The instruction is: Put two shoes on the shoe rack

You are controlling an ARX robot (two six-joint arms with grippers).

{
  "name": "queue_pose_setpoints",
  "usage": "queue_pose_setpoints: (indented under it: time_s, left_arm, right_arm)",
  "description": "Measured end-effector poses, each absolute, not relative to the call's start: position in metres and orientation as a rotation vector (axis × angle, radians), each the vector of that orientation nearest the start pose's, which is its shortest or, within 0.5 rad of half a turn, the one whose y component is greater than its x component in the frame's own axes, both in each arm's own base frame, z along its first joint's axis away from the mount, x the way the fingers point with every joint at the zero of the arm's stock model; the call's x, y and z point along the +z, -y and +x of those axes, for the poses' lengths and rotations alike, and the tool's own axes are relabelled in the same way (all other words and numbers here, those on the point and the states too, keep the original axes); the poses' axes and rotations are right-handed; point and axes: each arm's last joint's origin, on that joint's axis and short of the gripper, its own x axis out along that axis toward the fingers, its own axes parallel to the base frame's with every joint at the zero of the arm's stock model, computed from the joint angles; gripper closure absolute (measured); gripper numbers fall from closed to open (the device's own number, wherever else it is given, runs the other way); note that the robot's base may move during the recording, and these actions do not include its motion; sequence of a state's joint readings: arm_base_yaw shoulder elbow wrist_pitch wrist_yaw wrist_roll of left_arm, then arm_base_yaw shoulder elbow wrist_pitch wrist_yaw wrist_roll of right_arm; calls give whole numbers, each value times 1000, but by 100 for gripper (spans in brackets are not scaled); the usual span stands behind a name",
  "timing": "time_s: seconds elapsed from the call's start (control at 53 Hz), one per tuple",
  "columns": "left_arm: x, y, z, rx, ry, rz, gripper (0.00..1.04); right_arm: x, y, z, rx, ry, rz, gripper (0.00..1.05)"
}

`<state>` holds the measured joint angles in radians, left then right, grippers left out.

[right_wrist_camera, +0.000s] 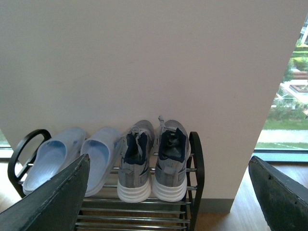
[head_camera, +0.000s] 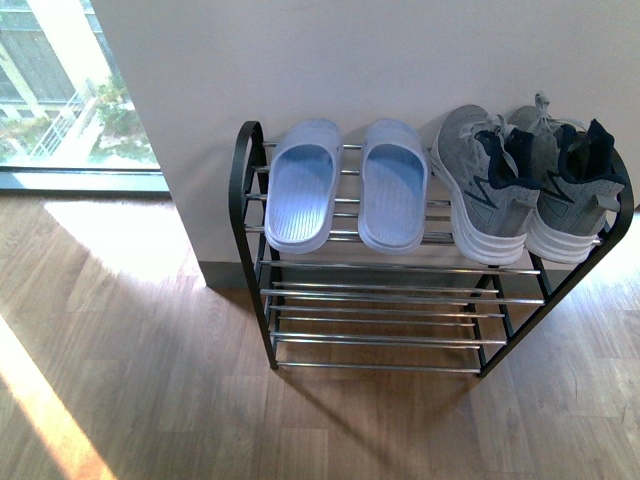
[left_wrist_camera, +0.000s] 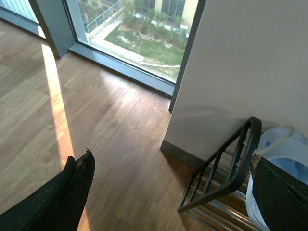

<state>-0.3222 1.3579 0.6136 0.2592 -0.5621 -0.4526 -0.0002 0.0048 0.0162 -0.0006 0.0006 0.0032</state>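
Observation:
The shoe rack [head_camera: 250, 215] stands against the white wall, black side frames and chrome rod shelves. On its top shelf sit two pale blue slides [head_camera: 305, 195] [head_camera: 393, 195] at the left and two grey sneakers [head_camera: 485, 190] [head_camera: 570, 190] at the right, heels toward me. The right wrist view shows the same: slides [right_wrist_camera: 53, 156] [right_wrist_camera: 101, 151], sneakers [right_wrist_camera: 135, 166] [right_wrist_camera: 171, 163] and rack [right_wrist_camera: 196, 159]. My right gripper [right_wrist_camera: 168, 197] is open and empty, back from the rack. My left gripper [left_wrist_camera: 171, 192] is open, also back from the rack.
The lower shelves [head_camera: 380, 320] of the rack hold nothing. Wood floor [head_camera: 150, 380] surrounds the rack, with a sunlit strip at the left. A floor-height window [head_camera: 60, 90] is left of the wall [head_camera: 400, 60]. Neither arm shows in the front view.

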Motion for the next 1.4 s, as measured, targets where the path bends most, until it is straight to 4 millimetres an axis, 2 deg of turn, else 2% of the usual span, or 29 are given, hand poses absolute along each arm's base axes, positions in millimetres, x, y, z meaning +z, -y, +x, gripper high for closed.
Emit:
queue_pose_setpoints:
  time_s: [0.094,0.17,0.226,0.302,0.509,0.66,0.83,0.925,1.396]
  left_arm:
    - [188,61,250,75,-204,-198,26]
    - [181,53,237,4,-112,-133,37]
    - [182,49,229,-12,-58,-95,44]
    - [187,38,214,-7,3,-49,62]
    - [177,22,186,-9,-11,-16,103]
    - [174,16,172,-5,-11,-12,104]
    - [161,6,158,-27,-21,-9,104]
    - [163,1,151,1,-12,-10,104]
    - [170,1,129,-4,8,-9,104]
  right_arm:
    - [169,0,97,0,11,3,9]
    - [169,0,97,-2,10,3,9]
    - [169,0,97,-1,11,3,9]
    - [169,0,97,-1,11,3,9]
    - [169,0,97,-1,11,3,9]
    - [169,0,97,-1,11,3,9]
    - [169,0,97,0,11,3,9]
    - [169,0,97,-1,11,3,9]
    - [169,0,97,-1,11,3,9]
